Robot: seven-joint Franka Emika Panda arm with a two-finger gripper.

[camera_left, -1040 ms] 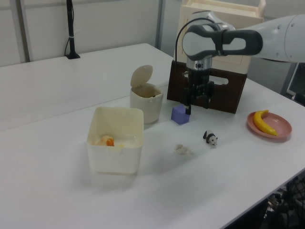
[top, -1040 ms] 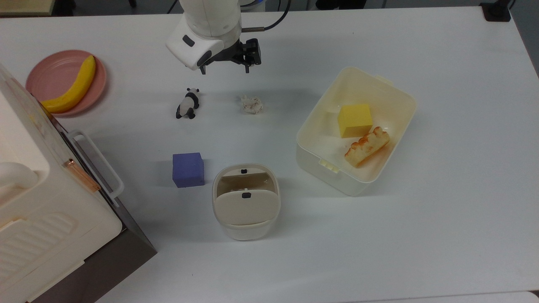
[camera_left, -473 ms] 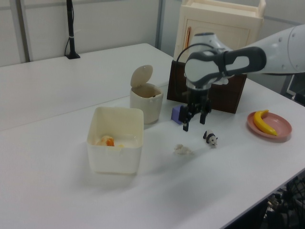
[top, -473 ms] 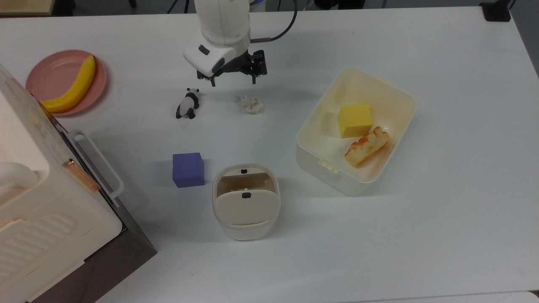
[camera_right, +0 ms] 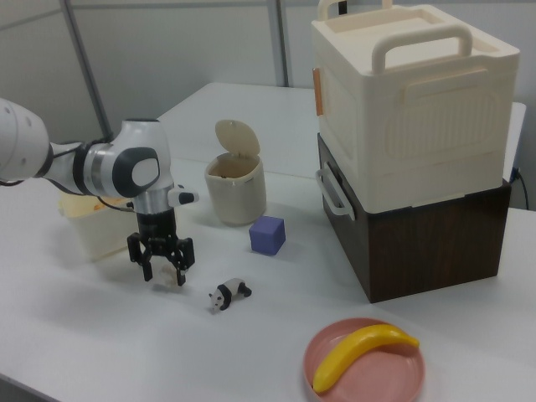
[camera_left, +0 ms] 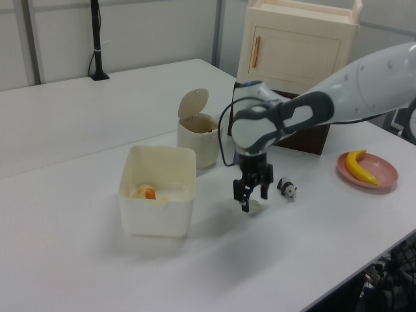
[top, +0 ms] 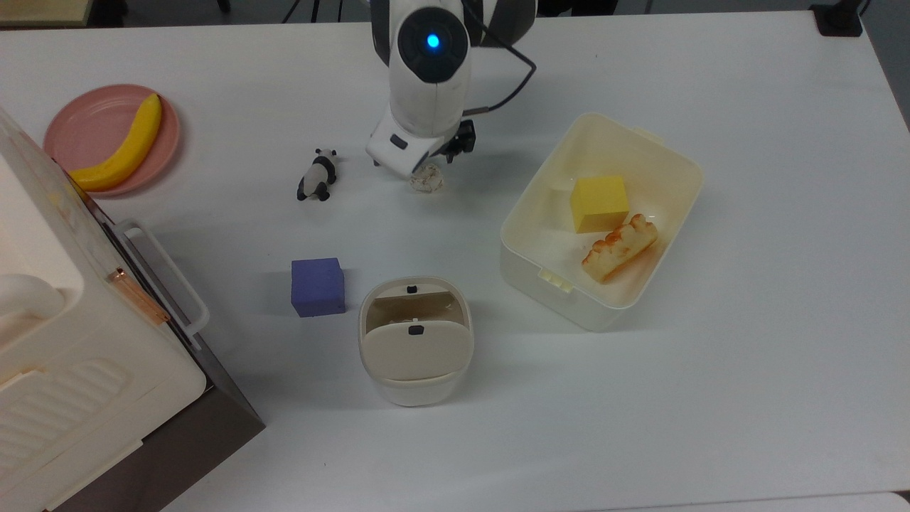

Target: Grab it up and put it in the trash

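Claw: the gripper (camera_right: 162,266) is down at table level with its fingers spread apart, one on each side of the paper wad (top: 428,180). Nothing is held yet as far as I can see.

Paper wad: sitting on the white table (top: 711,398), between the toy panda (top: 317,176) and the big cream tub (top: 601,217). In the top view the arm's wrist covers part of it, so just the lower edge peeks out.

Trash bin: the little beige bin (top: 415,341) is near the purple block (top: 317,286), well apart from the wad. Its flap looks tipped up, so there's an opening to drop into.

Step in hand: closing on the wad, I'd say. The lining up looks done.

How to do it well: keep the wad centred between the fingers and get the tips right down by the table before squeezing, since crumpled paper is light and squashy and can squirt out sideways. Close gently but fully.

Watch out for: the panda is just off to the side, so lift straight up before swinging over to the bin.

Progress: early, with the grab, carry and drop all still to go.
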